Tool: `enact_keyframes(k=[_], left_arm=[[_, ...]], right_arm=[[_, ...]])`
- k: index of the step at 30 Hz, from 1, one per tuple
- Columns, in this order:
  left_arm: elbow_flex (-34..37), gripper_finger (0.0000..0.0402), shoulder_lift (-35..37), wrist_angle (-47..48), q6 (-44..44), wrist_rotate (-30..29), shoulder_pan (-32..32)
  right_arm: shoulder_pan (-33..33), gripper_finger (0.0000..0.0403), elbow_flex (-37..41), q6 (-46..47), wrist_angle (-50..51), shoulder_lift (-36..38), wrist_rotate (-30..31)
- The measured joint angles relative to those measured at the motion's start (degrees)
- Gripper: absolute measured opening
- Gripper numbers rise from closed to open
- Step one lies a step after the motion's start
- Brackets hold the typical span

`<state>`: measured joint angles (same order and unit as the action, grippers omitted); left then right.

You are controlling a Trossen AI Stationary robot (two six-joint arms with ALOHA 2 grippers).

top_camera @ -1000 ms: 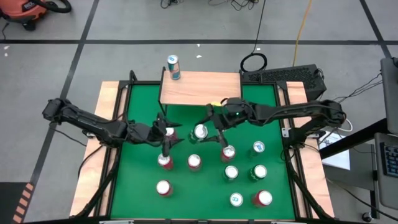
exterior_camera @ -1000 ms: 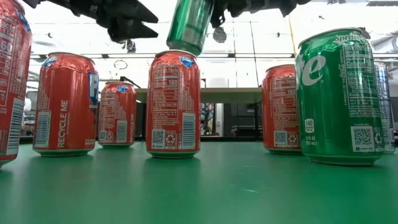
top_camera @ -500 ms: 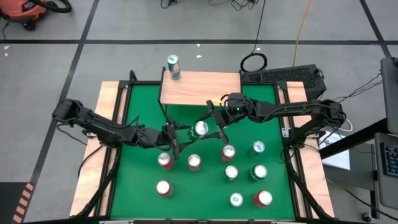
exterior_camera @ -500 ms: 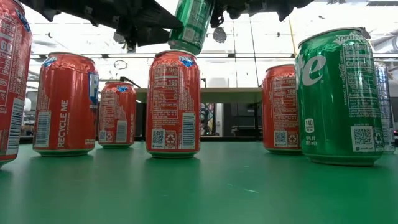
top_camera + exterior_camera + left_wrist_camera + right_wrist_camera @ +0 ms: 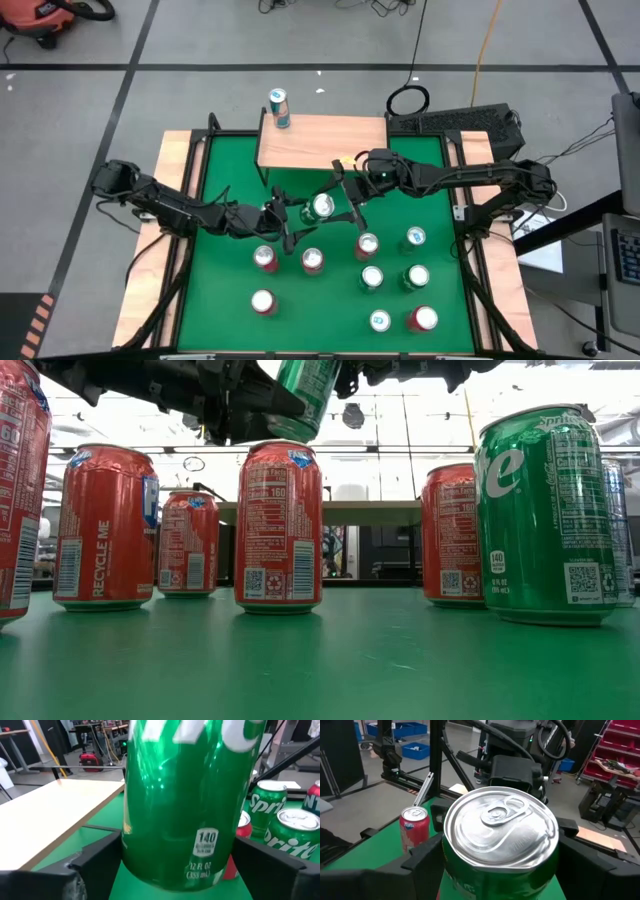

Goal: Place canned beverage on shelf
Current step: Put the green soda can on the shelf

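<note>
Lifted green can (image 5: 322, 208), base behind left pincer (image 5: 285, 222)

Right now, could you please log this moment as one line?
right tool: shut on green can, lifted | left tool: open around it | shelf: one can

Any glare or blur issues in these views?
Low view: bright windows behind backlight the cans. Left wrist view: green can fills the frame, soft and streaked with glare. Right wrist view: its lid is sharp, with mild sheen.
</note>
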<state>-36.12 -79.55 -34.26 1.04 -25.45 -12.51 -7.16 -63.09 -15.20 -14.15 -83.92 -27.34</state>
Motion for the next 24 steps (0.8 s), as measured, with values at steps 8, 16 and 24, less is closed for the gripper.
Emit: enact_keyframes(k=[8,16,24], left_arm=[[0.0,0.0284,0.0,-0.7,-0.6,0.3,-0.2],[0.0,0.0278,0.0,-0.9,-1.0,0.0,-0.4],[0.0,0.0278,0.0,-1.0,-4.6,-10.7,-1.8]], right_arm=[[0.0,0.0300,0.0,0.7,0.3,0.0,0.1],[0.0,0.0342,-0.1,2.0,1.5,0.1,0.3],[0.0,0.0354,-0.2,5.1,6.0,0.1,10.5]])
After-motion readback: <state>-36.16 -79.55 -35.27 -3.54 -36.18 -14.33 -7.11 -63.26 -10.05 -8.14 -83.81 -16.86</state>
